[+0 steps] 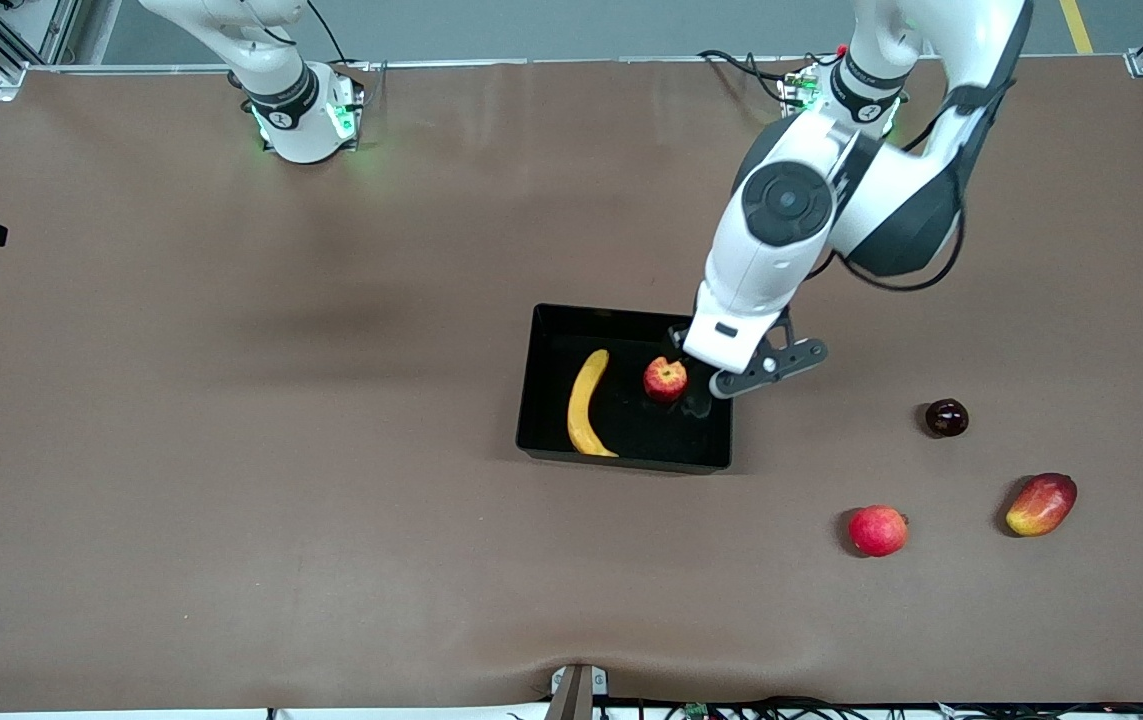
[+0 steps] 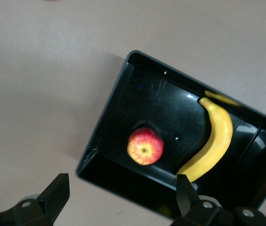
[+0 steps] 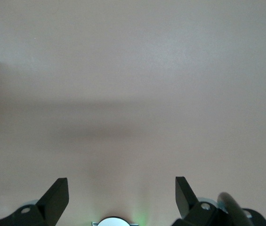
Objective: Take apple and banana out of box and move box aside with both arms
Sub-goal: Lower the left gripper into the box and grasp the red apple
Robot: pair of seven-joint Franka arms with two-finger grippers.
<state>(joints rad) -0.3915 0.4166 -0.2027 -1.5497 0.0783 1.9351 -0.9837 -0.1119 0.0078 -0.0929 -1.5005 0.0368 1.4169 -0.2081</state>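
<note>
the left gripper [image 2: 118, 200], fingers spread and empty, is hovering over the apple [image 1: 665, 380] in the box [image 1: 541, 330]. the right gripper [image 3: 118, 200], also released, is waiting above bare table near its base. next it needs lowering around the apple and clenching.

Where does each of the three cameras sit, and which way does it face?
Front view: high across the table, facing both bases; shows the left arm over the box.
Left wrist view: looks down on the apple and banana; the open left gripper shows.
Right wrist view: looks at bare table; the open right gripper shows.
Front and left wrist views share box, apple, banana.
</note>
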